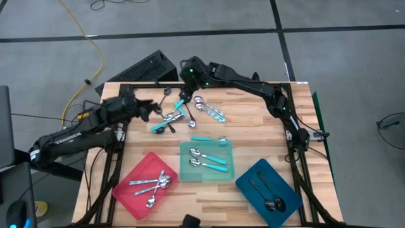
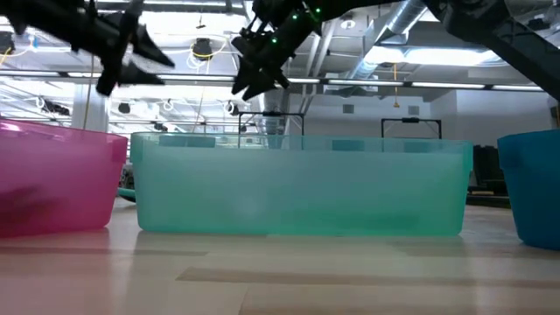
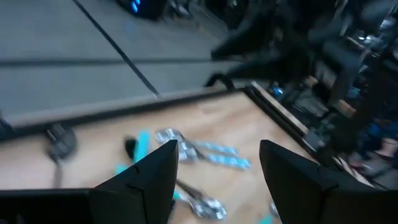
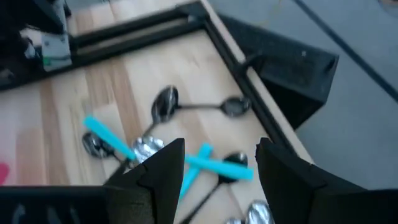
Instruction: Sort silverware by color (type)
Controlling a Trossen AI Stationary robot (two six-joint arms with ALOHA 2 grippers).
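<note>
Over the left edge of the wooden tabletop [image 1: 253, 120], the left hand [image 1: 150, 109] hangs with its fingers spread and nothing between them, beside a heap of unsorted spoons [image 1: 169, 120]. Near the front edge, the red tray [image 1: 136, 171] carries several spoons with patterned turquoise-and-white handles [image 1: 152, 183]. At center, the heap mixes shiny, dark and turquoise-handled pieces, lying crossed and touching; one dark spoon [image 1: 166, 95] lies apart near the back edge. Above the heap's far side, the right hand [image 1: 187, 85] hovers with its fingers parted, empty as far as the blurred wrist picture allows; that view looks down on crossed turquoise handles [image 4: 205, 160] and two dark spoons bowl to handle. Just right of the heap, a small cluster of turquoise-handled spoons [image 1: 212, 111] rests on the bare wood, and another turquoise-handled spoon [image 1: 209, 139] lies just behind the teal tray [image 1: 186, 171]. That tray, front and center, holds two turquoise-handled spoons [image 1: 207, 159]. At far right, the blue tray [image 1: 250, 183] holds two dark spoons [image 1: 269, 196].
</note>
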